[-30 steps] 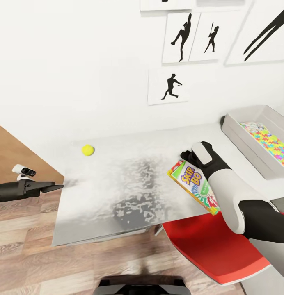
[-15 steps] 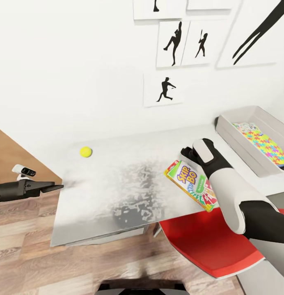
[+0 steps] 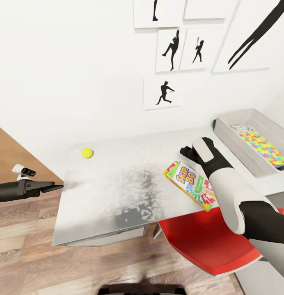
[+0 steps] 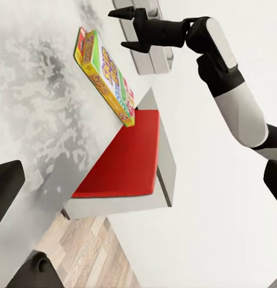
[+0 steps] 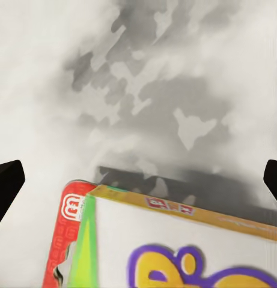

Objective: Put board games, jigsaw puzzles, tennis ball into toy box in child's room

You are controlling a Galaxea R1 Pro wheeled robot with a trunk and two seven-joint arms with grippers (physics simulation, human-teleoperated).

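Where grey: toy box (image 3: pixel 230 137); jigsaw puzzle (image 3: pixel 261 145) inside

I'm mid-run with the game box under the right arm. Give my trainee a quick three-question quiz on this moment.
1. Fill in: the tennis ball rests on the ____.
2. True or false: the right gripper is shut on the SKIP-BO box.
3. What lies in the toy box? A) the tennis ball B) a jigsaw puzzle C) nothing

Key: 1 table; 2 false, its jaws are open; 3 B.
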